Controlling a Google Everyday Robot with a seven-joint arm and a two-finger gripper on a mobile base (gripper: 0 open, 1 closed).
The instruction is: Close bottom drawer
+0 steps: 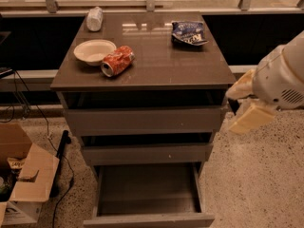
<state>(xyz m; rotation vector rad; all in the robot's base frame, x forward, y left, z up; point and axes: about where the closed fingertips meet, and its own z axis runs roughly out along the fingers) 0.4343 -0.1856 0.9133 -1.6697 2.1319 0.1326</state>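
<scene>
At the foot of the cabinet, in the single camera view, the bottom drawer point(147, 191) stands pulled far out. Its flat floor is bare and in full sight, and its low front panel sits at the lower edge of the view, well forward of the two drawers above. The middle drawer point(147, 153) and the top drawer point(142, 121) each show a dark gap above them, so they look slightly out too.

The gripper point(235, 110) hangs off the cabinet's right side, level with the top drawer and just beside its right end, high above the bottom drawer's front. Its jaws appear to be apart, with a dark gap between the two pale pads and nothing held.

On the tabletop point(156, 70) lie a bowl point(94, 51), a red can point(117, 61) on its side touching the bowl, a blue bag point(188, 32) and a pale bottle point(95, 19) at the back. A cardboard box point(28, 179) stands on the floor to the left.

Judged from this, nothing of the closing is done: the gripper must first come down in front of the panel, then push it in.
</scene>
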